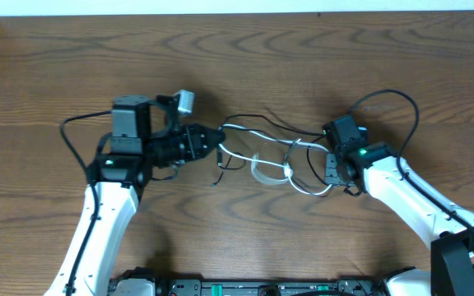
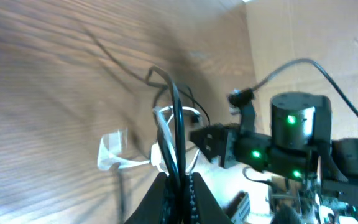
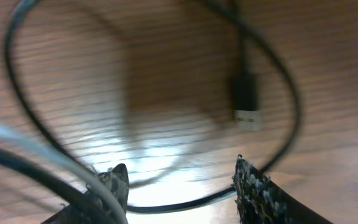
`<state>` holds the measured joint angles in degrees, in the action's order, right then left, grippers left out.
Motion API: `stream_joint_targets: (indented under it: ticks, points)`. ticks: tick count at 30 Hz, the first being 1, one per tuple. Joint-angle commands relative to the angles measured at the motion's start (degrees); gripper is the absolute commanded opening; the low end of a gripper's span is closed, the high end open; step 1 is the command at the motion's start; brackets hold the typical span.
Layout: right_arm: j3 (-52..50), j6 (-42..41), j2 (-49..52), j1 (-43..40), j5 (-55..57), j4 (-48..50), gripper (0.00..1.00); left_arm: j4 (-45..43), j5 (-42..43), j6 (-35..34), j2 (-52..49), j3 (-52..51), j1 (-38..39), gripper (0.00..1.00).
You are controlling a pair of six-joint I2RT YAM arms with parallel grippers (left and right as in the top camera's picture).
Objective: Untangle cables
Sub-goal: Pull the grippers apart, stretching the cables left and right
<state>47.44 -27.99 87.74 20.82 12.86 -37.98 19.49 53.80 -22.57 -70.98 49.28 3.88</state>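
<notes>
Overhead: tangled cables (image 1: 263,170), long axis left-right along the table (image 1: 237,66).

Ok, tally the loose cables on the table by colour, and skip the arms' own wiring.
White cable: 1
Black cable: 2
Total: 3
</notes>
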Motion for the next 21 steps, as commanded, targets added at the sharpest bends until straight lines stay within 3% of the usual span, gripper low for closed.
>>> stream_joint_targets:
  ticks: [1,21]
  points:
    - [-0.4,0.2,0.3,-3.5,2.3,-0.7,0.5,1.3,0.6,3.1,1.0,1.6,-4.3,0.08]
    - [-0.4,0.2,0.3,-24.9,4.6,-1.6,0.54,7.6,-0.9,8.0,1.0,1.6,-12.0,0.08]
